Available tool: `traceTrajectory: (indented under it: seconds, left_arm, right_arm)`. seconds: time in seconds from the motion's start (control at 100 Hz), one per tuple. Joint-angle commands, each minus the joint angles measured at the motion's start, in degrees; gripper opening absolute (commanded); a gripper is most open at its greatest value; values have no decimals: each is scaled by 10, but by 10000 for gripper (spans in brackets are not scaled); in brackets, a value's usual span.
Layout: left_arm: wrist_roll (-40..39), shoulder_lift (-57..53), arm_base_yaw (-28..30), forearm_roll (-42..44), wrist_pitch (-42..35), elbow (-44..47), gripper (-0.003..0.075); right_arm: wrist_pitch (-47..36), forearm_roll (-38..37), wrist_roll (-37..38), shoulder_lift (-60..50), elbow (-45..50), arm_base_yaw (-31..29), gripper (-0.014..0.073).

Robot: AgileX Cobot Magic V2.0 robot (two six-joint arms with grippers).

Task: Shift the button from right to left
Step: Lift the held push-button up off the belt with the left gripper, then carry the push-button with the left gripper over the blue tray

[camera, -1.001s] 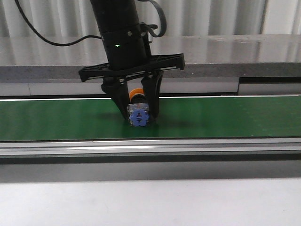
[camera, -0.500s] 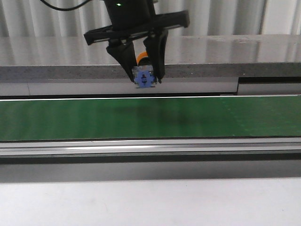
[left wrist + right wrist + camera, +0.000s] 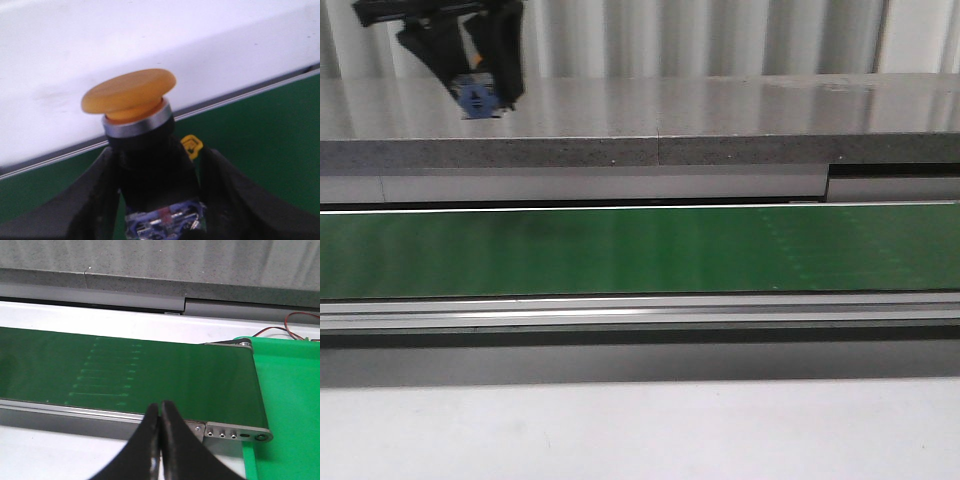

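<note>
The button (image 3: pixel 477 96) hangs high at the upper left of the front view, well above the green conveyor belt (image 3: pixel 640 250), held in my left gripper (image 3: pixel 475 98). Up close in the left wrist view, the button (image 3: pixel 131 95) shows its yellow-orange mushroom cap, silver collar and blue contact block. My left gripper (image 3: pixel 162 210) is shut on it, one black finger pressed against each side of the body. My right gripper (image 3: pixel 160 412) is shut with nothing in it, held up in front of the belt, short of its near rail; it does not show in the front view.
A grey ledge (image 3: pixel 720 150) runs behind the belt, with a corrugated wall above it. A silver rail (image 3: pixel 640 312) borders the belt's front edge, and white table lies in front. A bright green mat (image 3: pixel 285 405) and thin wires (image 3: pixel 300 322) lie beyond the belt's end roller.
My left gripper has lifted the button off the belt and carried it up and to the left, from the middle of the view to the upper left corner.
</note>
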Motion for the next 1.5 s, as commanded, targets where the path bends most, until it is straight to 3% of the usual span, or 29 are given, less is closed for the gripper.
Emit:
traceTrajectory:
  seconds: [0.0,0.44,0.8,1.021,1.421,1.491]
  left_arm:
    - [28,-52,36,-2,4,5,-20]
    - [129,-102,229,36,4,165,-20]
    - [132,-102,363,66,-37,220,-20]
    - [255,-82,400,66,-75,220,-19]
    - [283,5,433,66,-116,220,-16]
    - [283,10,433,65,-119,220,17]
  right_arm:
    - [-46,1,-4,4,-14,0,-68]
    - [-46,1,-4,4,-14,0,-68]
    - [-46,1,-4,4,-14,0,-68]
    - [-46,1,-4,4,-14,0,-68]
    - [-46,1,-4,4,-14,0,-68]
    - [-46,1,-4,4,-14,0,-68]
